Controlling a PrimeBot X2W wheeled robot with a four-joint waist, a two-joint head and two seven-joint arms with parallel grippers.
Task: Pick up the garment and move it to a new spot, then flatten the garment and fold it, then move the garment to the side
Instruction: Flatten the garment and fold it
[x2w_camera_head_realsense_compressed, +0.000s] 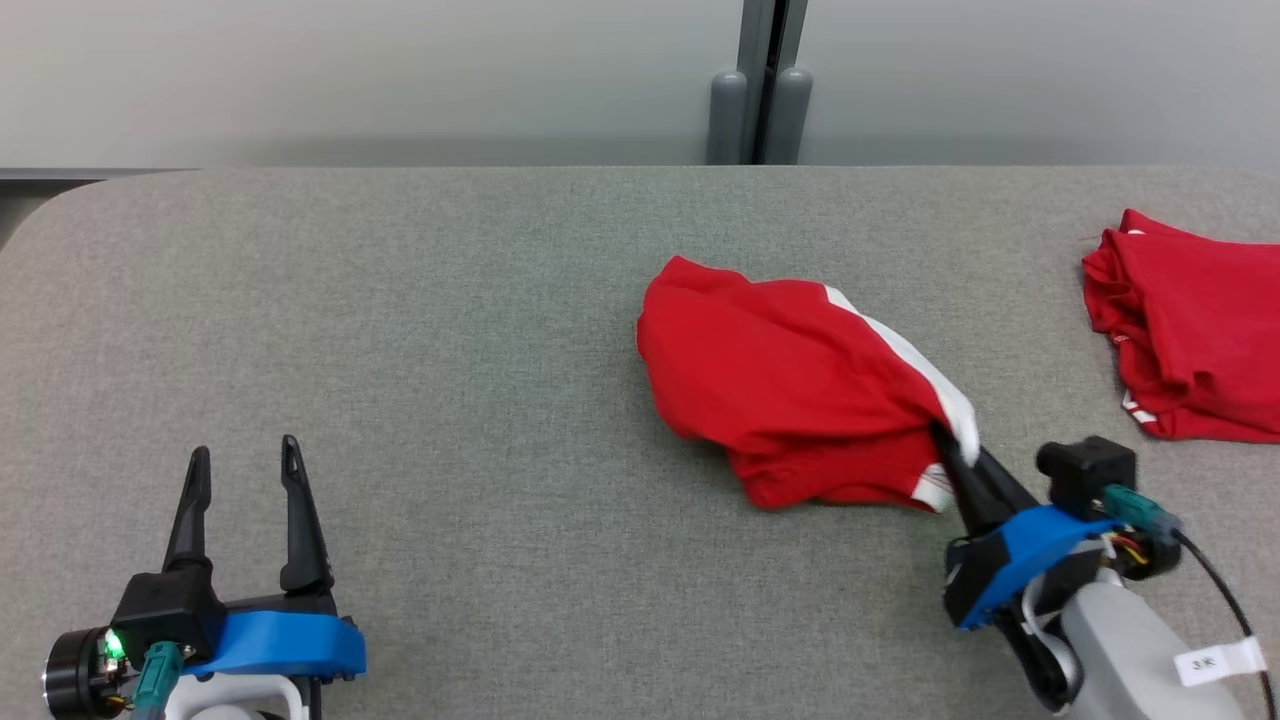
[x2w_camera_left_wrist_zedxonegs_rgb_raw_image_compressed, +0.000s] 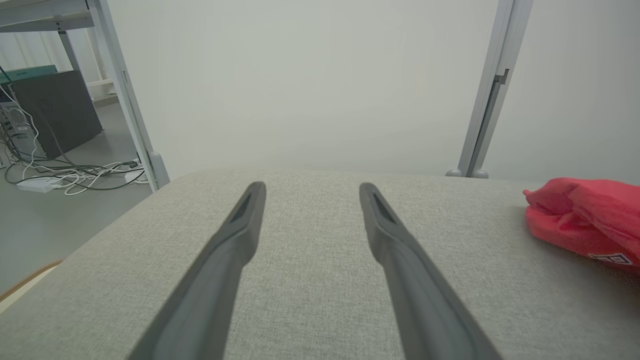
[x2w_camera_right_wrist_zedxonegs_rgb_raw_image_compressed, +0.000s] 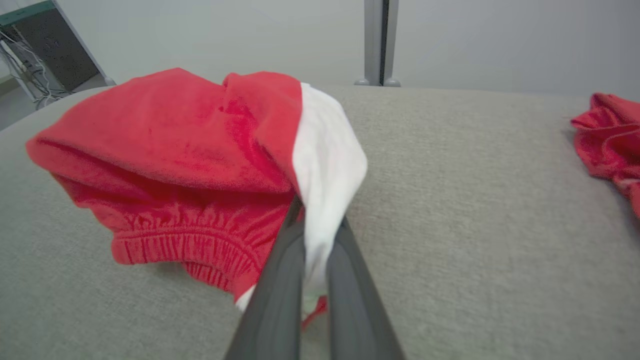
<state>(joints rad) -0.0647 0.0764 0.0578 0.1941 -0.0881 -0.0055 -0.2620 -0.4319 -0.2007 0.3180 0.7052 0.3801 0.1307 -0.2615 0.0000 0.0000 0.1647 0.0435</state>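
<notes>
R claw (x2w_camera_head_realsense_compressed: 948, 445) clamped on white-striped edge of garment (x2w_camera_head_realsense_compressed: 790, 400); bulk laid up-left of it on counter (x2w_camera_head_realsense_compressed: 450, 330). L claw (x2w_camera_head_realsense_compressed: 245, 460) held wide, empty, well apart.

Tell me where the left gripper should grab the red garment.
Probably the gathered elastic waistband on the garment's near edge, approached low from the robot's left: it is a thick, exposed hem facing the open left gripper, apart from the white stripe that the right gripper pinches.

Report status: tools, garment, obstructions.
Right tool shut on red garment, at its white stripe. Left tool open, off the cloth. Spare red clothes lie apart, far right.
</notes>
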